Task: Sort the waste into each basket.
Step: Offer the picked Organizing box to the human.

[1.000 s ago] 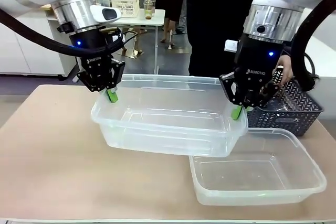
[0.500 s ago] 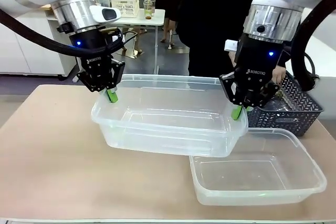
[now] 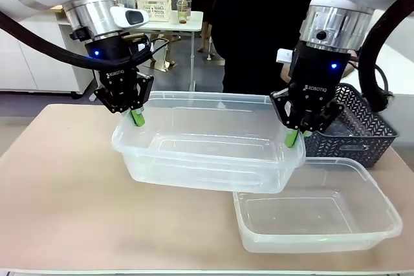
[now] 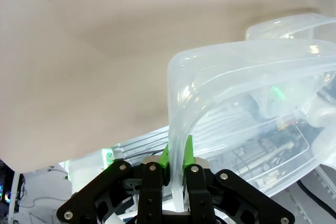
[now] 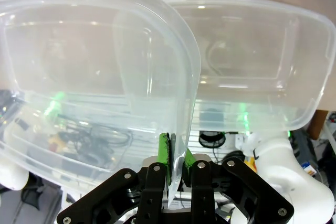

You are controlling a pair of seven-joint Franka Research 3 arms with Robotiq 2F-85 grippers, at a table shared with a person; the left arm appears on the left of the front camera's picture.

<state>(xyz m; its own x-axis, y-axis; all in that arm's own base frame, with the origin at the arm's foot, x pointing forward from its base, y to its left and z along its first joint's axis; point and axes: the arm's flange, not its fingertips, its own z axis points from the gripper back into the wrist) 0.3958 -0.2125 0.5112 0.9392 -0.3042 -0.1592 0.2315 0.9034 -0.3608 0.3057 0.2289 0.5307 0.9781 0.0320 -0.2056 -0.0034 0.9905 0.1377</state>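
Nearest, the lower tub rests on the table, below and forward of the right gripper fingers. The raised tub spans both grippers. The left gripper clamps its left rim, and the right gripper clamps its right rim, with the wall pinched between green pads. Behind the right fingers sits a dark grey basket, and a person stands beyond.

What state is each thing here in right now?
Left gripper: shut on upper tub's rim.
Right gripper: shut on upper tub's opposite rim.
Upper tub: empty, held between both grippers, partly over lower tub.
Lower tub: empty, upright on the table.
Grey basket: upright, contents unclear.
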